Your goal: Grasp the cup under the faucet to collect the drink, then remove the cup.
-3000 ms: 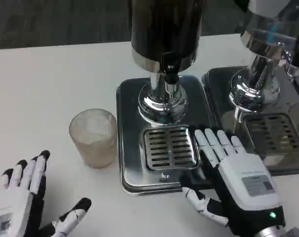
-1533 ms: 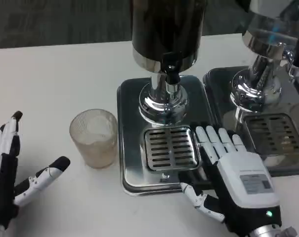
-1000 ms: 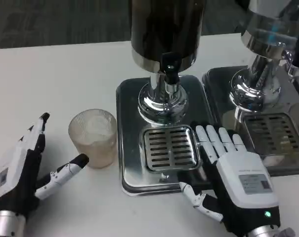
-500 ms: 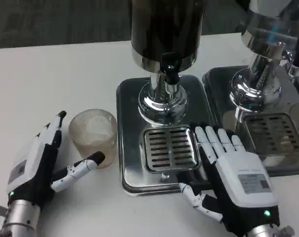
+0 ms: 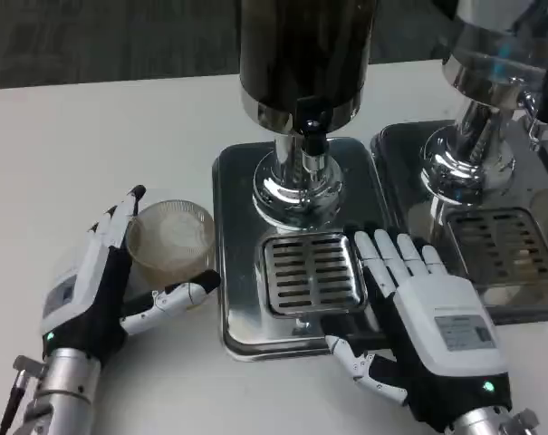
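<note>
head view gives me the cup (image 5: 171,242) standing upright on the white table (image 5: 92,145), just left of the steel tray (image 5: 233,227) and not under the tap (image 5: 312,136). my left hand (image 5: 97,285) is wrapped partway around it: fingers (image 5: 120,217) lie along its far left side and the thumb (image 5: 174,297) crosses in front near its base. i cannot tell whether it truly grips or only touches the glass. my right hand (image 5: 418,317) lies flat and released, fingers spread, on the tray's right edge beside the slotted drain grille (image 5: 312,272). the dark drink dispenser (image 5: 305,54) stands on the tray, and a second dispenser (image 5: 491,82) stands on its own tray to the right.
</note>
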